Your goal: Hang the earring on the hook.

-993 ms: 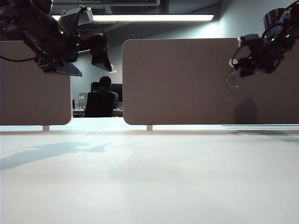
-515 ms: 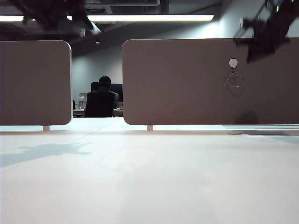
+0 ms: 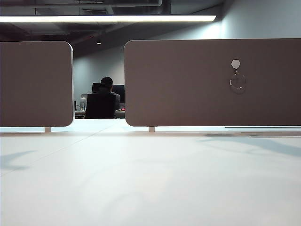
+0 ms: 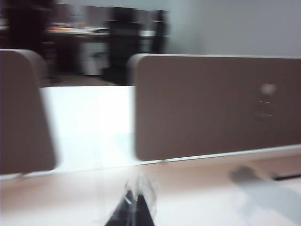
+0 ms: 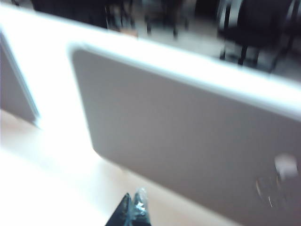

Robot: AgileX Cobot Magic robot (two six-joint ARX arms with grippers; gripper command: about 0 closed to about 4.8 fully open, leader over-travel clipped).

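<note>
Earring (image 3: 237,82), a thin silvery wire hoop, hangs at six o'clock below hexagonal pale hook (image 3: 235,63) on the matte brown panel (image 3: 188,84); left pincer (image 4: 134,207) and right pincer (image 5: 133,207), both pressed together and empty, sit well apart from it.

Left pincer (image 4: 133,203), right pincer (image 5: 133,202) closed, empty.

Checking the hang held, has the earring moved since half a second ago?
No. The earring hangs below the hook on the brown panel, same place as before.
</note>
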